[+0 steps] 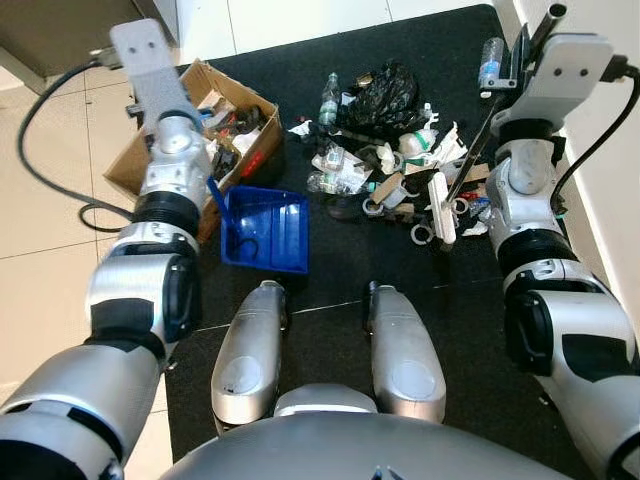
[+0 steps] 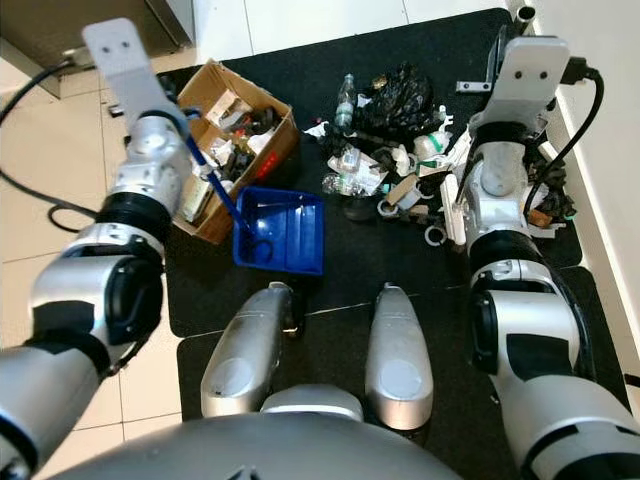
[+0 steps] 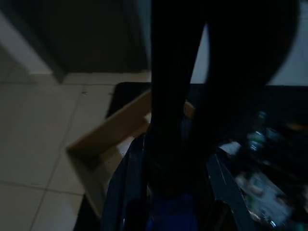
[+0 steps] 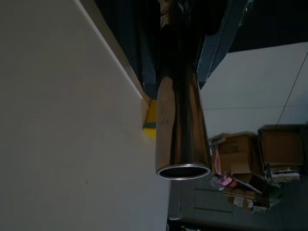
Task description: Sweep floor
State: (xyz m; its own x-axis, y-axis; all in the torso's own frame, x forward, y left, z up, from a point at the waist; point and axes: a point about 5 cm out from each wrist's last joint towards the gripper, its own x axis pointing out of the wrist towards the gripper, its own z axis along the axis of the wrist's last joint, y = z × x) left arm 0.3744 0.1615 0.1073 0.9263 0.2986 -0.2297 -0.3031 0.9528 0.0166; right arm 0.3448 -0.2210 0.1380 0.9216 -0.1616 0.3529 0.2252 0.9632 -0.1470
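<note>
- Nearest the robot, a blue dustpan sits on the black mat just ahead of its knees, beside the left forearm.
- The left claw is clenched on the dustpan's blue handle, which slants up from the pan toward the wrist; the wrist picture is very dark, so the fingers show only as black shapes over the blue.
- To the right, a broom with a white head rests in the litter, its thin pole rising to the right arm.
- The right claw grips a shiny metal tube, the pole's top end; its fingertips are in view on either side of the tube.
- Farther out lies the litter pile: plastic bottles, crumpled paper, tape rolls and a black bag.
- A cardboard box full of scraps stands at the mat's left edge, partly hidden by the left arm.
</note>
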